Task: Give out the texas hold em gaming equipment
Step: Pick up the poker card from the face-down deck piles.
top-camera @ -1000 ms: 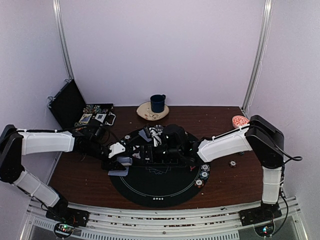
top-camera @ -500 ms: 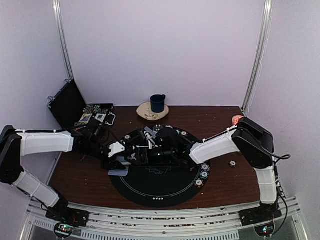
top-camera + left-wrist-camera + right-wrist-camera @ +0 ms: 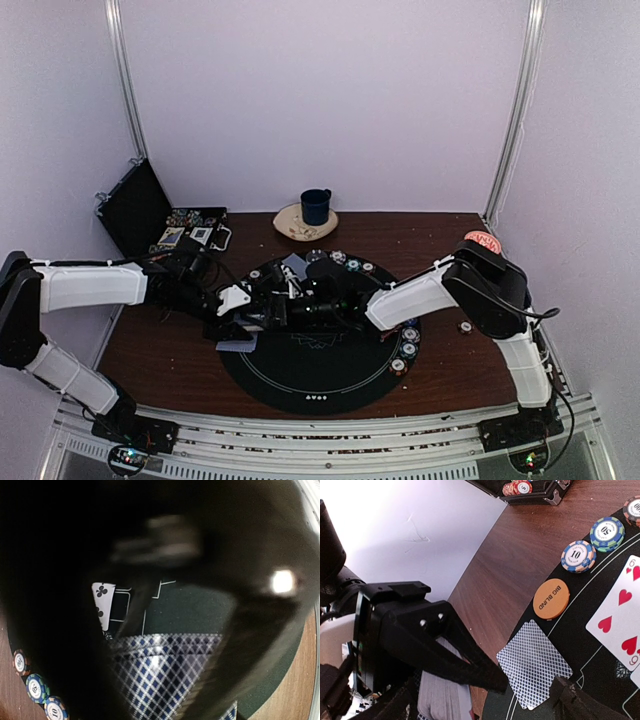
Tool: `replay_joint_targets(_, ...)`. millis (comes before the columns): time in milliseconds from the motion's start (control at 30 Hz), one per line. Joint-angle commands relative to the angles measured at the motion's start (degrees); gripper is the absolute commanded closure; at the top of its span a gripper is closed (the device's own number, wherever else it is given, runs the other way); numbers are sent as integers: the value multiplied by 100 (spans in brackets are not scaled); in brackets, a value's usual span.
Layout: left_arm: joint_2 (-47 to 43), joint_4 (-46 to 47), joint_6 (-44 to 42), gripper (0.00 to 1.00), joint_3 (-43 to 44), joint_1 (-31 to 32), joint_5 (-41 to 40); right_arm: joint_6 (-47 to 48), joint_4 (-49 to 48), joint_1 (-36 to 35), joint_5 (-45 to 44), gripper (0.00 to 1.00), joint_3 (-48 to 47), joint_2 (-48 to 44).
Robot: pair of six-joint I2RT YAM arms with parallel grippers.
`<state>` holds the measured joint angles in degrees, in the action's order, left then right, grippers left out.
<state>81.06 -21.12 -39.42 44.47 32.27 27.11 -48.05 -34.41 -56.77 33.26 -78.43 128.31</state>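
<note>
My left gripper [image 3: 248, 322] hovers over the left edge of the round black mat [image 3: 320, 385], shut on a deck of grey-blue-backed playing cards [image 3: 165, 672]. My right gripper [image 3: 290, 305] reaches across the mat and is close against it, jaws open, with its fingers [image 3: 577, 700] on either side of the left gripper's black finger [image 3: 470, 662]. A pair of face-down cards [image 3: 534, 662] lies on the mat beside an orange BIG BLIND button [image 3: 551, 598]. Striped chips [image 3: 577, 556] line the mat's rim. A face-up hearts card [image 3: 620, 617] and a clubs card [image 3: 102, 600] lie on the mat.
An open black case [image 3: 150, 215] holding more chips stands at the back left. A dark blue mug [image 3: 316, 206] stands on a saucer behind the mat. A red-patterned bowl [image 3: 480, 240] shows behind the right arm's elbow. More chips [image 3: 408, 340] sit at the mat's right edge.
The right arm has stretched further left across the mat, bringing its gripper up against the left gripper and the deck. The left arm has stayed put.
</note>
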Motion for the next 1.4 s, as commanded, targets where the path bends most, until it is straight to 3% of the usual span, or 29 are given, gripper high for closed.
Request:
replay_joint_targets(0, -80, 18, -112, 66, 18, 63, 126, -288, -402, 100, 35, 9, -213, 149)
replay_joint_targets(133, -54, 12, -109, 66, 39, 61, 112, -562, -677, 187, 62, 14, -100, 203)
replay_joint_targets(400, -39, 18, -97, 66, 51, 64, 102, 43, 54, 187, -38, 16, -93, 33)
replay_joint_targets(733, -13, 13, -79, 66, 53, 62, 92, 451, 533, 117, 87, 15, -203, -8)
replay_joint_targets(933, -11, 13, -82, 65, 62, 61, 95, 1004, 1024, 82, -599, 14, -22, -403)
replay_joint_targets(1067, 11, 20, -82, 66, 62, 60, 96, 975, 755, 84, -112, 6, 45, -569)
replay_joint_targets(1367, 11, 16, -76, 66, 62, 63, 89, 1176, 1444, -40, -64, 5, -477, -276)
